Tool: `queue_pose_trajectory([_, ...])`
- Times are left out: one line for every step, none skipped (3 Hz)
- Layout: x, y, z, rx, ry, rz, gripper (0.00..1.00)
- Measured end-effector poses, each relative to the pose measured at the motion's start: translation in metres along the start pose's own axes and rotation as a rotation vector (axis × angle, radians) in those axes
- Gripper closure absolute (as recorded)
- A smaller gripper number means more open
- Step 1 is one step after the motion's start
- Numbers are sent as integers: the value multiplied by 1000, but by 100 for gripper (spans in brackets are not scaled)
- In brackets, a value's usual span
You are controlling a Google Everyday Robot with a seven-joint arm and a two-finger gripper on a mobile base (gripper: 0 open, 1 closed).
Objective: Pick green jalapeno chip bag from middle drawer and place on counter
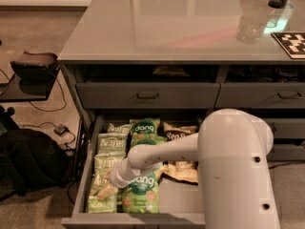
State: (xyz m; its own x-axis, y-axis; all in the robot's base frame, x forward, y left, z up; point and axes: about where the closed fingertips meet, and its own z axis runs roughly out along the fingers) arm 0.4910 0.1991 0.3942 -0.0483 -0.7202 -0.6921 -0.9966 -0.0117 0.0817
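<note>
The middle drawer is pulled open under the counter. Several pale olive Kettle jalapeno chip bags lie in a column along its left side, one behind another from back to front. My gripper reaches down into the drawer at the end of the white arm. It sits low over the front Kettle bags, next to a bright green dang bag. The arm hides part of the bags.
Another dang bag and a tan and black Sea Salt bag lie farther back in the drawer. A shallower drawer with a bar handle is shut above. A glass and a checkered board stand on the counter's right. A black bag lies on the floor to the left.
</note>
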Motion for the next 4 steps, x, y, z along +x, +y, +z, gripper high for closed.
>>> queue_pose_trajectory([-36, -8, -29, -14, -114, -19, 100])
queue_pose_trajectory([-46, -17, -101, -20, -262, -21, 100])
queue_pose_trajectory([-18, -20, -191, 1, -354, 25, 100])
queue_pose_trajectory([25, -26, -277, 33, -397, 72, 100])
